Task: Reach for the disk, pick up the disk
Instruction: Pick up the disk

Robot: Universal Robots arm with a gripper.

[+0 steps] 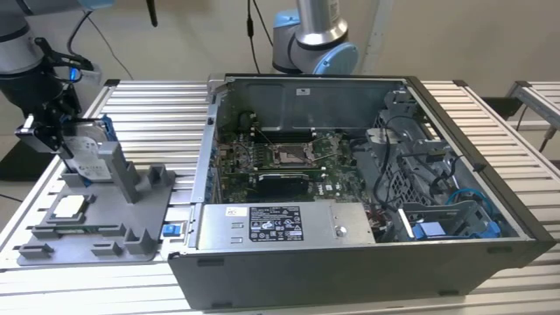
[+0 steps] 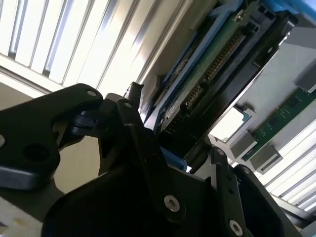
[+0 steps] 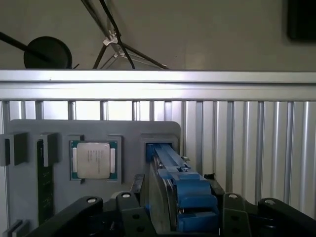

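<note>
The disk [image 1: 85, 157] stands on edge in a slot of the grey holder plate [image 1: 140, 220] at the exterior view's left, its white label and blue frame showing. My gripper [image 1: 60, 134] sits over the disk from the far-left side. In the first wrist view the disk [image 3: 182, 192] runs between the two black fingers [image 3: 133, 200], which stand close on both sides. The second wrist view shows the disk's [image 2: 212, 64] connector edge and blue frame between the fingers [image 2: 131, 116]. The gripper [image 3: 180, 200] is open around the disk.
A small square chip [image 3: 92, 159] lies in a pocket of the holder plate [image 3: 128, 131] beside the disk's slot, with a green memory stick [image 3: 44, 180] further along. An open computer case [image 1: 368, 197] takes up the table's middle. A second robot base [image 1: 311, 39] stands behind it.
</note>
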